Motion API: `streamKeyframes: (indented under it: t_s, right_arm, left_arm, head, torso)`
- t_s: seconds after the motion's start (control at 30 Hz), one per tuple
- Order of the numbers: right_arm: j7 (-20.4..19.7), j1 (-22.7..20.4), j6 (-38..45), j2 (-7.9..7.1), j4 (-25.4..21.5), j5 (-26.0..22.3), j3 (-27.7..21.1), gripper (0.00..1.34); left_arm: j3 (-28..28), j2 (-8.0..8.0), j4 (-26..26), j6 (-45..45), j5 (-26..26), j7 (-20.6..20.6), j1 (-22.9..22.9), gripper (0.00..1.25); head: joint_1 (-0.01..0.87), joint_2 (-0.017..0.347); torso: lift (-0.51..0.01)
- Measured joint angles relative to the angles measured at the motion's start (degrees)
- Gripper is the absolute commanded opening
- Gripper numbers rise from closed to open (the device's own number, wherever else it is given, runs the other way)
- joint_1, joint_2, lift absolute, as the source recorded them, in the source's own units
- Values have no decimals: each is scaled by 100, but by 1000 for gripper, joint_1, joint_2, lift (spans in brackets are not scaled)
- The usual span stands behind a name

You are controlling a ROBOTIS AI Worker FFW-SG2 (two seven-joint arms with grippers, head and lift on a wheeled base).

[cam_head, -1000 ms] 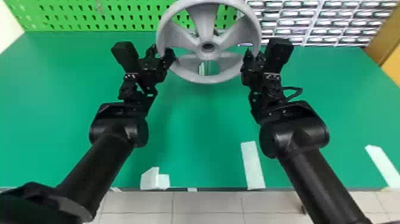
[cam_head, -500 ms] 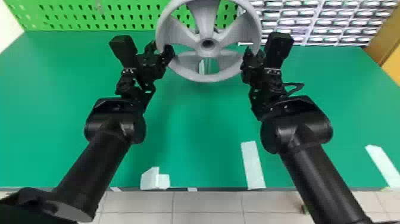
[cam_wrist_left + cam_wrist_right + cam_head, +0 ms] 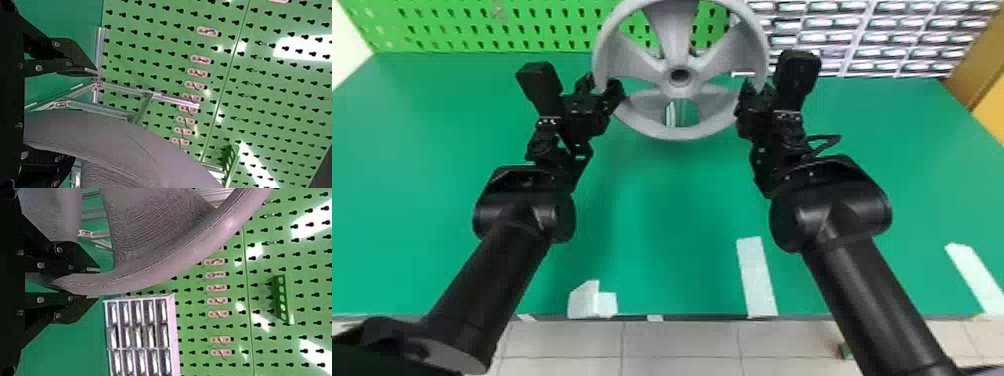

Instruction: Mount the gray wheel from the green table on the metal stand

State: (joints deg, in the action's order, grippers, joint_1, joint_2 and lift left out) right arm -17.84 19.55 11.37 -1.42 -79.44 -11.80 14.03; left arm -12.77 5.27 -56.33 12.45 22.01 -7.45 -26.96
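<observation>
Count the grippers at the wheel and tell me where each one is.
2. The left gripper is at the left side of the wheel; the right gripper is at its right side, fingers closed on the rim.

Green pegboard (image 3: 482,21) and drawer rack (image 3: 852,44) behind, pale tiled floor (image 3: 682,342) below

**Robot's Two Arms Extend Forward, Grippers Facing Each Other**

Its left arm (image 3: 487,280) and right arm (image 3: 867,295) slant inward from the head view's lower edge. The left gripper (image 3: 600,86) has its fingers spread; the right gripper (image 3: 757,89) has its fingers drawn close, nearly parallel.
</observation>
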Motion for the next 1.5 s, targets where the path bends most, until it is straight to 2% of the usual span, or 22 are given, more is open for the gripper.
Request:
streamKeyframes:
  t_s: [0.5,1.13,1.3,1.5]
  right_arm:
    - [0,124,-280,-81,172,0,119,184]
    - [0,214,-233,-31,358,6,84,184]
    - [0,209,-113,-19,369,12,83,184]
    - [0,185,149,-9,251,5,41,184]
  left_arm:
    - [-145,0,383,406,61,0,-207,456]
    - [-192,-9,875,417,167,0,-449,459]
    - [-197,-9,885,285,186,0,-439,465]
    - [-199,-8,633,-4,143,0,-360,473]
  head:
    - [867,52]
    - [867,52]
    - [867,52]
    - [867,52]
  torso:
    - [-100]
    - [-100]
    - [-100]
    - [-100]
